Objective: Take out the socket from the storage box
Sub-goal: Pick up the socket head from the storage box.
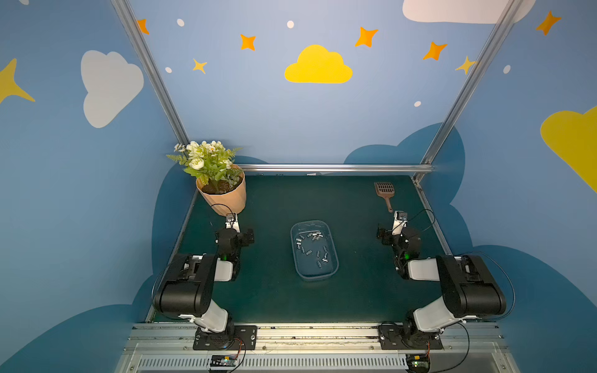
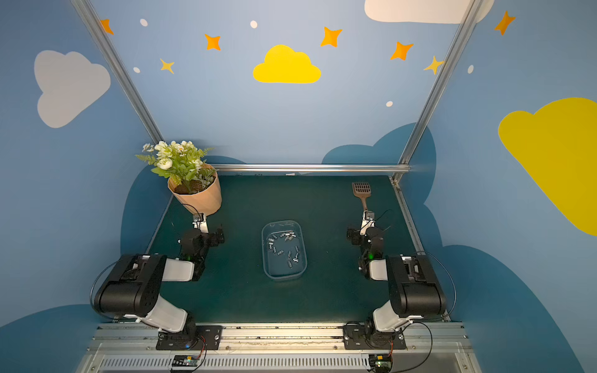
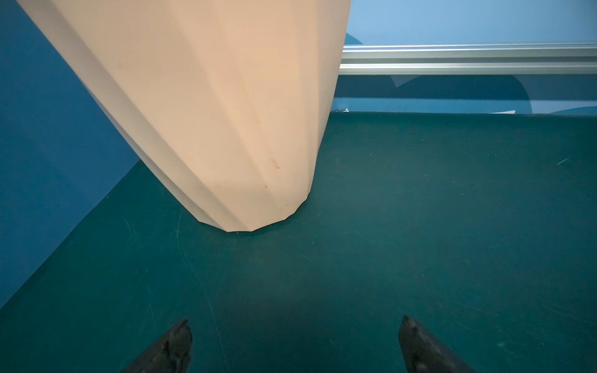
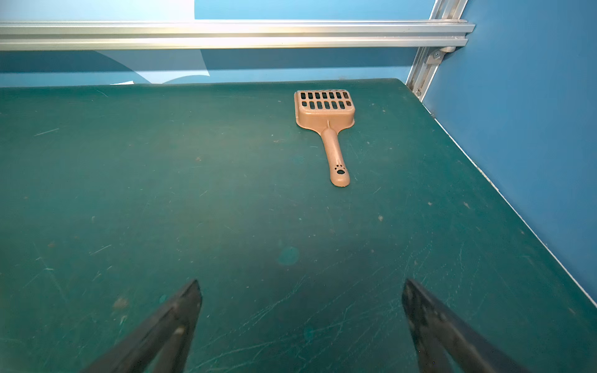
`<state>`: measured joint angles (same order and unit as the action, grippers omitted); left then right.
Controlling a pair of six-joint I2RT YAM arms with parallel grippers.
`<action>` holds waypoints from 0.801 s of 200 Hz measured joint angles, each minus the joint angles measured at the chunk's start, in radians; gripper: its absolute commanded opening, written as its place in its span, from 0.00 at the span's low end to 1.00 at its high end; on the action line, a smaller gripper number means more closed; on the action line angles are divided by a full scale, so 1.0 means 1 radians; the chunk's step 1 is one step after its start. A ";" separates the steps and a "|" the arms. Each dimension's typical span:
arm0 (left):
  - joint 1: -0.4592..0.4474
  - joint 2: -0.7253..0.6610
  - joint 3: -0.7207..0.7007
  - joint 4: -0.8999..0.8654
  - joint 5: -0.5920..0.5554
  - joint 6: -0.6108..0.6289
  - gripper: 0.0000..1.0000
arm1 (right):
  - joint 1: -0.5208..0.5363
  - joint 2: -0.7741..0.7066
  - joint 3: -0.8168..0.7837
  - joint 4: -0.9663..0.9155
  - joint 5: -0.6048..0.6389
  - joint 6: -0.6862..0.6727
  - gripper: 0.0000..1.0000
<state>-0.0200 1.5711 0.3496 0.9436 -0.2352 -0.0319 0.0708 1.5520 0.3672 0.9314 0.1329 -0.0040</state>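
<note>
Green mat (image 1: 274,297), blue cloud-painted walls. Box (image 1: 315,275) stands mid-mat between my two arms in both top views. Sockets (image 1: 315,235) lie scattered loose on its floor, small metal cylinders, count unclear.

Left gripper (image 3: 294,323): jaws spread wide, nothing between them, over bare mat well left of box. Pot (image 3: 210,113) stands upright just ahead of the fingertips, beyond and left of box.

Right gripper (image 4: 301,282): jaws likewise apart and empty, well right of box. Scoop (image 4: 326,109) lies flat ahead of it, beyond and right of box, handle toward me.
</note>
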 measured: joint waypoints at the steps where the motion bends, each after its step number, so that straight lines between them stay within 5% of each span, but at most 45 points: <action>1: 0.000 0.000 0.000 0.000 0.000 0.000 1.00 | 0.000 0.000 0.000 0.000 0.000 0.000 0.98; 160: 0.002 0.000 0.000 0.000 0.015 0.000 0.97 | 0.000 0.000 0.000 0.000 -0.001 0.000 0.98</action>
<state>-0.0185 1.5711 0.3496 0.9436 -0.2203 -0.0322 0.0708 1.5520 0.3672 0.9314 0.1322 -0.0040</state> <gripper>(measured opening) 0.991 0.982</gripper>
